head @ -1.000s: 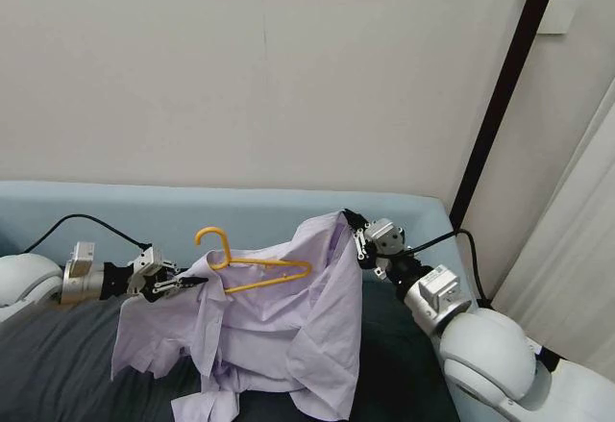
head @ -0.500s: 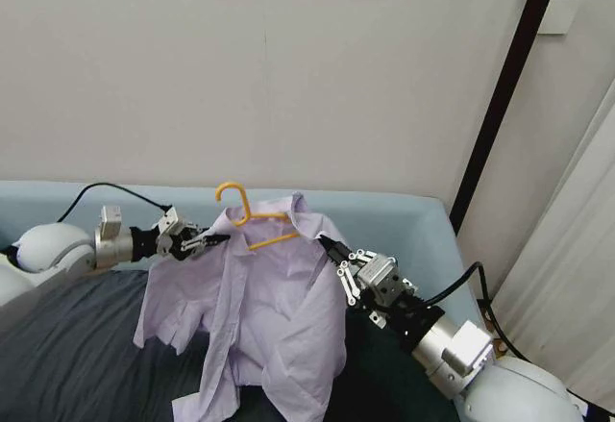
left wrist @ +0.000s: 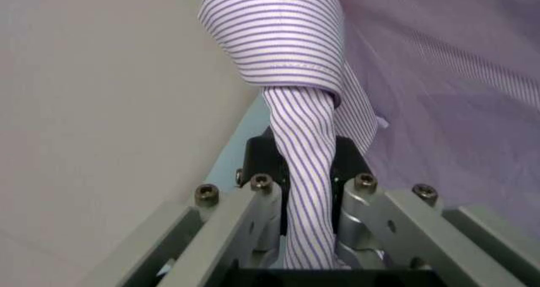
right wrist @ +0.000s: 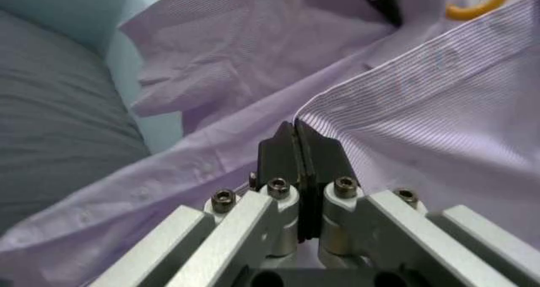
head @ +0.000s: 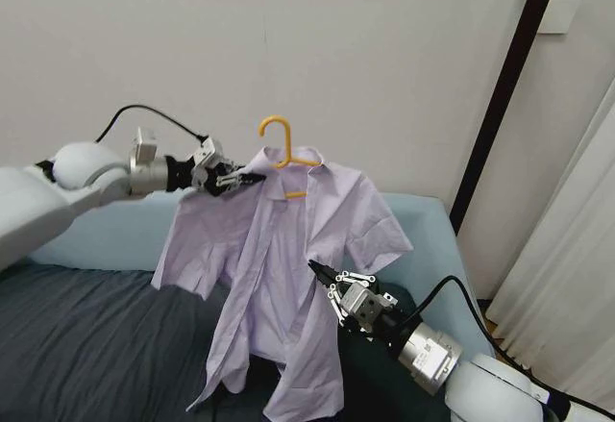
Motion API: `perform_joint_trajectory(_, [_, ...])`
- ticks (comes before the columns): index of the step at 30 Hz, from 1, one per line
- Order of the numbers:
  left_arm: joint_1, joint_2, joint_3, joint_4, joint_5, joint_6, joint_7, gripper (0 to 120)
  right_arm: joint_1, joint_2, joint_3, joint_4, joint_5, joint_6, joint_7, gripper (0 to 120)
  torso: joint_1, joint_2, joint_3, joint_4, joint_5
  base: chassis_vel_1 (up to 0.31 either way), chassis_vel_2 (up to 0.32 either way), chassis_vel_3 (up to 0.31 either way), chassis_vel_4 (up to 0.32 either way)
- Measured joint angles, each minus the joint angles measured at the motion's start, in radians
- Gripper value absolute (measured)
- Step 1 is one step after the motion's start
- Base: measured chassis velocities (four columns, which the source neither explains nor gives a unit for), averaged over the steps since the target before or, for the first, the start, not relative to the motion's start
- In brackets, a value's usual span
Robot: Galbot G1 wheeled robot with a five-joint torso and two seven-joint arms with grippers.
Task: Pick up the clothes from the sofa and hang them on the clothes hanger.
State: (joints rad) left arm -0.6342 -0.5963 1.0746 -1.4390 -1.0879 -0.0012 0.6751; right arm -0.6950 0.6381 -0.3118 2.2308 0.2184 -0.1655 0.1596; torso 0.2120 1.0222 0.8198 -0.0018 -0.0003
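A lilac striped shirt (head: 288, 249) hangs in the air on a yellow hanger (head: 281, 143) in front of the wall, above the sofa (head: 428, 239). My left gripper (head: 233, 180) is shut on the shirt's collar edge beside the hanger hook. In the left wrist view a strip of the striped shirt (left wrist: 287, 34) runs between its fingers (left wrist: 268, 149). My right gripper (head: 315, 268) is lower, at the shirt's open front edge. In the right wrist view my right gripper (right wrist: 297, 138) is shut with that edge at its tips, and the hanger (right wrist: 481, 6) shows beyond.
The light blue sofa carries a dark grey blanket (head: 86, 335) on its seat. A black rack pole (head: 500, 95) slants up at the right, with a pale curtain (head: 577, 268) beside it. A plain wall (head: 336, 47) stands behind.
The left gripper has lifted the shirt and hanger up and to the right, off the sofa. The right gripper has moved a little down and to the left with the shirt's front edge. The camera view has not shifted.
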Motion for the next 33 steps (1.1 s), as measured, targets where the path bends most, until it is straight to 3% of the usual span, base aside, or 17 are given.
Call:
perform_joint_trajectory(8, [-0.038,-0.061,0.048,0.009,-0.015,-0.010,-0.020,7,0.061,0.032,-0.062,-0.024,0.043,0.000,0.003,0,0.000,0.000,0.000,0.0007,-0.0006,0.000,0.000,0.000,0.000])
perform_joint_trajectory(13, [-0.039,-0.070,0.050,0.001,-0.019,-0.016,-0.022,7,0.084,-0.001,-0.089,-0.054,0.059,0.001,-0.027,0,0.000,0.000,0.000,0.0006,-0.0006,0.000,0.000,0.000,0.000])
perform_joint_trajectory(16, [-0.039,-0.065,0.050,-0.008,-0.018,-0.018,-0.024,7,0.057,-0.011,-0.063,-0.051,0.085,-0.047,0.023,8,0.000,0.000,0.000,0.0003,-0.0002,0.000,0.000,0.000,0.000])
perform_joint_trajectory(21, [-0.044,-0.029,0.047,-0.040,-0.008,-0.018,-0.036,7,-0.047,-0.050,0.016,0.084,0.222,-0.230,0.224,32,0.000,0.000,0.000,0.0005,-0.0005,0.000,0.000,0.000,0.000])
perform_joint_trajectory(28, [-0.050,0.004,0.052,-0.071,0.014,-0.009,-0.066,7,-0.096,-0.082,0.080,0.204,0.273,-0.294,0.324,52,0.000,0.000,0.000,0.0003,-0.0006,0.000,0.000,0.000,0.000])
perform_joint_trajectory(33, [-0.069,-0.003,0.091,-0.112,0.019,-0.006,-0.078,7,0.019,-0.124,0.172,0.163,0.376,-0.306,0.374,75,0.000,0.000,0.000,0.0009,-0.0002,0.000,0.000,0.000,0.000])
